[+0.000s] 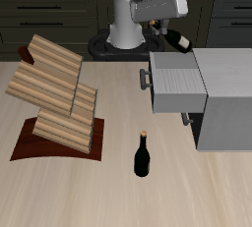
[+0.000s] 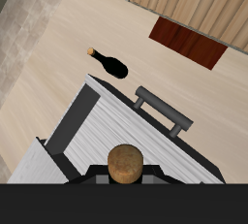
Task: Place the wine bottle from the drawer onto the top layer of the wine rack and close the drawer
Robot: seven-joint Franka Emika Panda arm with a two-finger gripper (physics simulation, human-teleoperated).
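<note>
- We are seeing one counter (image 1: 197, 197), with one wine rack (image 1: 54, 93) sitting on its dark base board toward one side; all of the rack's tilted tiers are standing bare.
- We are seeing one grey cabinet (image 1: 231, 98) across from the rack, with its top drawer (image 1: 177, 82) pulled out toward the rack, bar handle (image 2: 163, 110) facing it. In both views the drawer's top is standing open, and we can see nothing lying inside.
- We are counting two dark bottles. The end effector (image 1: 160, 20) is hanging above the drawer's back corner, closed on the wine bottle (image 1: 178, 40), which is tilting in the air, well apart from the rack; the wrist view is looking straight at its cork (image 2: 125, 162).
- The second bottle (image 1: 142, 155) is standing upright on the counter, nearer the front edge, between rack and cabinet.
</note>
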